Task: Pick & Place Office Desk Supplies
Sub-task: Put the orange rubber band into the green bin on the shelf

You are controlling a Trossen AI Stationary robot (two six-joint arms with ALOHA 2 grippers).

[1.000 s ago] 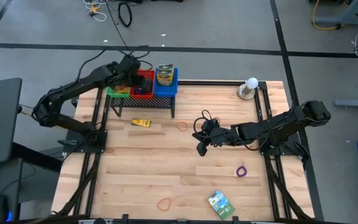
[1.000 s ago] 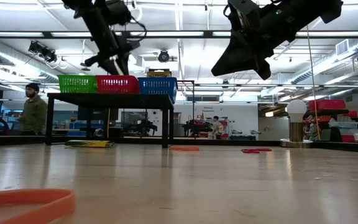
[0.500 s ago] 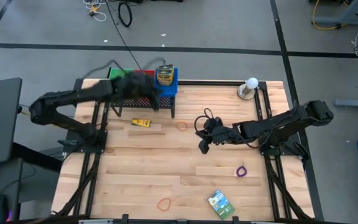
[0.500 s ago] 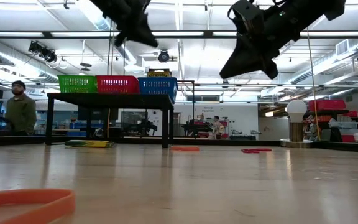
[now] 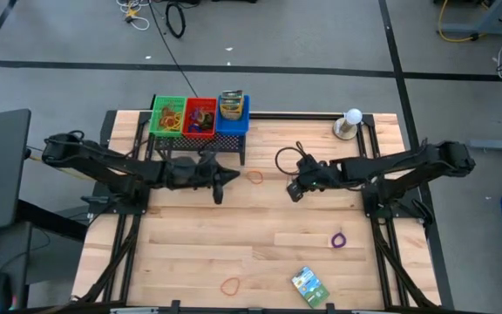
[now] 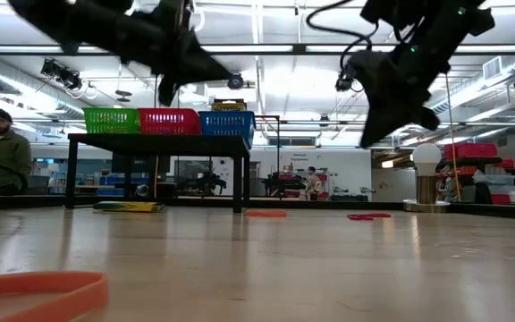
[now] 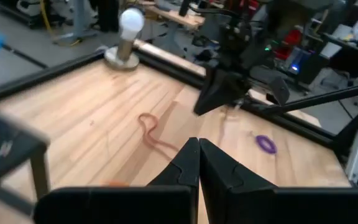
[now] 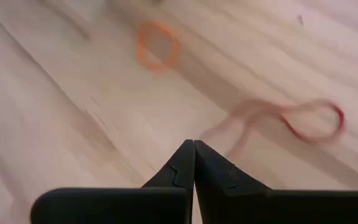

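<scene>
The orange band (image 5: 255,176) lies on the table (image 5: 234,244) between our two empty, closed grippers, left (image 5: 219,180) and right (image 5: 295,187), so we should probably open the right one, seemingly closer, and straddle one strand.

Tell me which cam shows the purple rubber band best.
High view: the purple rubber band lies in full outline, nothing covering it. Left wrist view shows it small and slanted; low view gives only edge-on slivers I can't identify; right wrist view misses it.
</scene>
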